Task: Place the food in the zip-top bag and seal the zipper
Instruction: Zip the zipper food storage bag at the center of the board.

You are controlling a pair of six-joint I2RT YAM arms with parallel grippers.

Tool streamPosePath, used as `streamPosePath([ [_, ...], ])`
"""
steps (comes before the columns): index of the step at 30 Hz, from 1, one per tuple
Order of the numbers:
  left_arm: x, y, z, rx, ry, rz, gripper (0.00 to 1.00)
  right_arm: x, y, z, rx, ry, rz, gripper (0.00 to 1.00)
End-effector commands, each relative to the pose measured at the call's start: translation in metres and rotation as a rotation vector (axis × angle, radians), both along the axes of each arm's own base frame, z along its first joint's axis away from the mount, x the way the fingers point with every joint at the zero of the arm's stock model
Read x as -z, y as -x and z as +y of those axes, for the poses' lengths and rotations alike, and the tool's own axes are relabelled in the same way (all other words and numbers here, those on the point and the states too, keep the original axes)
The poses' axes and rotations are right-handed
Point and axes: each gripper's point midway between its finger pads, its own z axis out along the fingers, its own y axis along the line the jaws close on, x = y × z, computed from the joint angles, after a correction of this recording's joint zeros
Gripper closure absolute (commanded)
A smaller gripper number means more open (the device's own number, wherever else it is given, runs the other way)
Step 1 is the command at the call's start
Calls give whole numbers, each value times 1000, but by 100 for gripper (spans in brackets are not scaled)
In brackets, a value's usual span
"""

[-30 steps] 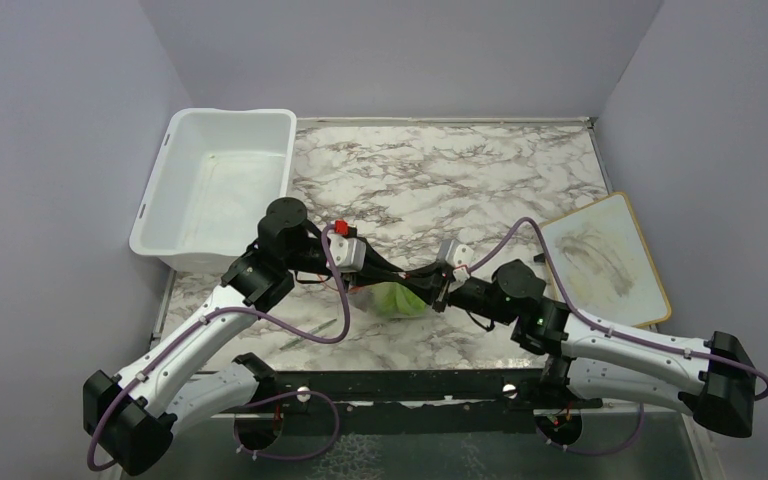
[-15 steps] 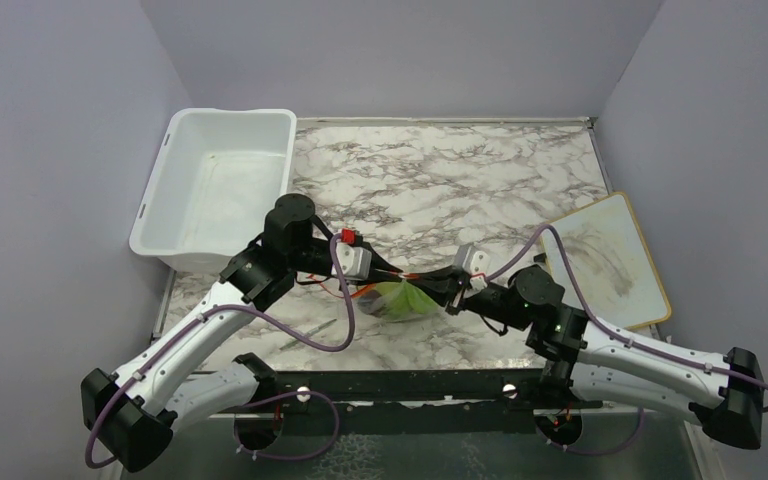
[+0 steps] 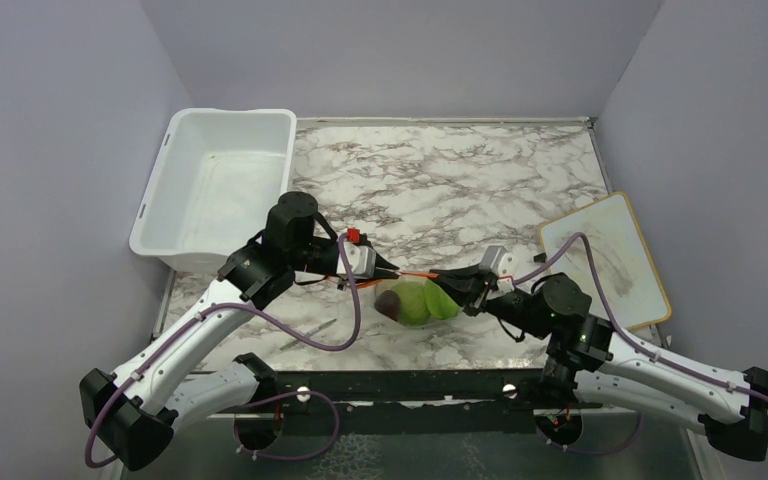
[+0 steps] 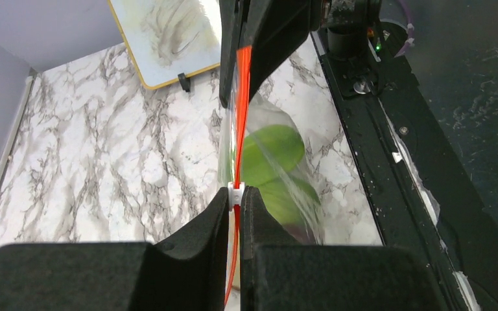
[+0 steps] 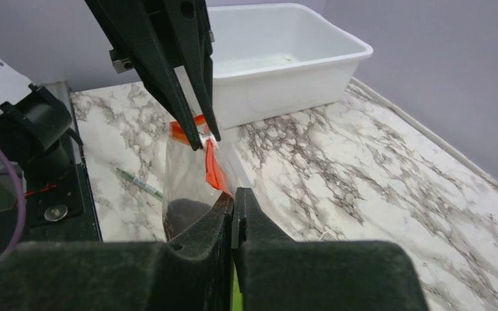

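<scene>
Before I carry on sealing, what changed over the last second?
The right gripper slid right along the zipper, away from the left gripper, and closed tight on it. The strip now runs taut between them, and the food in the bag shows more. The left gripper kept its pinch; tub and board stayed.

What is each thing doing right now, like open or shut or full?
zip-top bag: held by both claws
zipper: stretched tight between the claws
food: inside the bag
left claw: shut on the zipper
right claw: shut on the zipper
white tub: upright, no lid
</scene>
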Motion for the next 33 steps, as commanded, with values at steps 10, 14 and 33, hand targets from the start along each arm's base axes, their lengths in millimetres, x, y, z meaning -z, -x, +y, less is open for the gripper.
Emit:
streamPosePath([
  [10, 12, -11, 18, -120, -100, -8, 100, -55, -13, -55, 218, -169, -2, 99],
  [14, 15, -12, 23, -142, -119, -14, 100, -64, -14, -70, 264, -194, 2, 99],
  [33, 43, -19, 41, -235, -225, -14, 100, -102, -15, -137, 453, -295, -30, 99],
])
